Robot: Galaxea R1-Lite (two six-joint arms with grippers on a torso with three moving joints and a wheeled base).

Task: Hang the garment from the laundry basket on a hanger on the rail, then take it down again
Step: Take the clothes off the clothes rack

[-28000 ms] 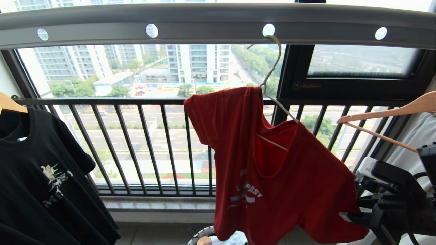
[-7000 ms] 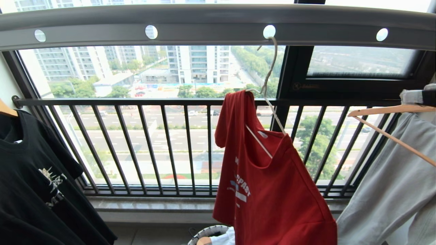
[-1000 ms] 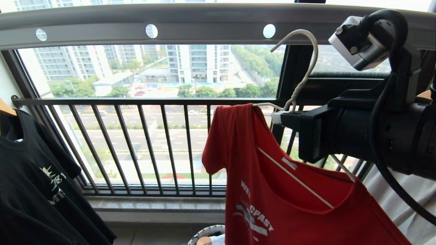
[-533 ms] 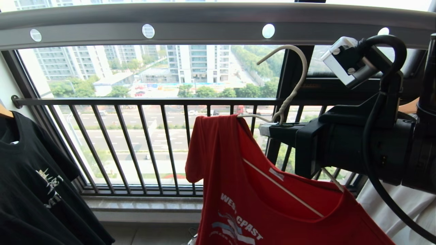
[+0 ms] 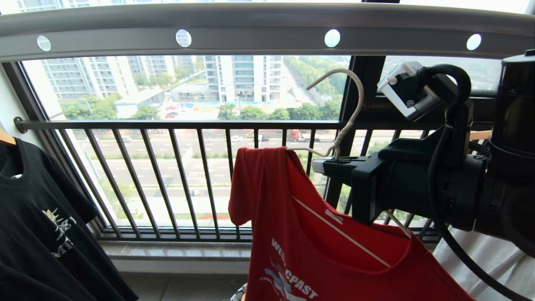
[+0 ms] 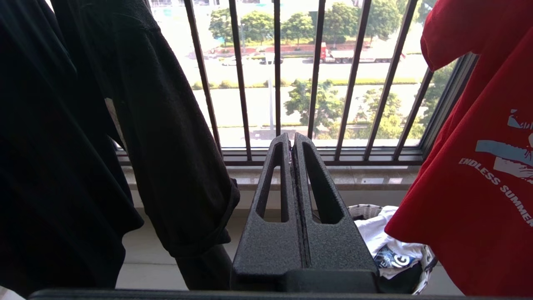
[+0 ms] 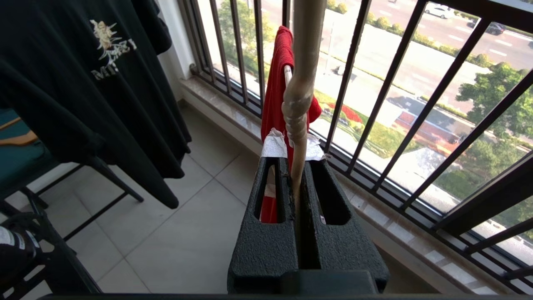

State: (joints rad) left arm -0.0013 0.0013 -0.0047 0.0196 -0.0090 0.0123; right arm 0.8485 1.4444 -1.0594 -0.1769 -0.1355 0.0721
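Observation:
The red garment [image 5: 326,251] hangs on the off-white wire hanger [image 5: 353,104], whose hook is free in the air below the grey rail [image 5: 250,25]. My right gripper [image 5: 324,165] reaches in from the right and is shut on the hanger's twisted neck. The right wrist view shows its fingers [image 7: 295,160] clamped on the hanger [image 7: 297,104], with the garment [image 7: 275,75] beyond. My left gripper [image 6: 292,139] is shut and empty, low down and left of the garment [image 6: 479,166]. The laundry basket [image 6: 366,208] stands on the floor below the garment.
A black printed T-shirt [image 5: 37,221] hangs at the left. The dark window railing [image 5: 167,124] runs behind everything. A white garment [image 5: 501,259] hangs at the right behind my right arm. White clothes [image 6: 387,233] lie in the basket. Black frame legs [image 7: 104,175] stand on the tiles.
My right gripper has carried the hanger and garment down and to the left over the last second. Seven seconds ago the hook hung in a hole of the rail.

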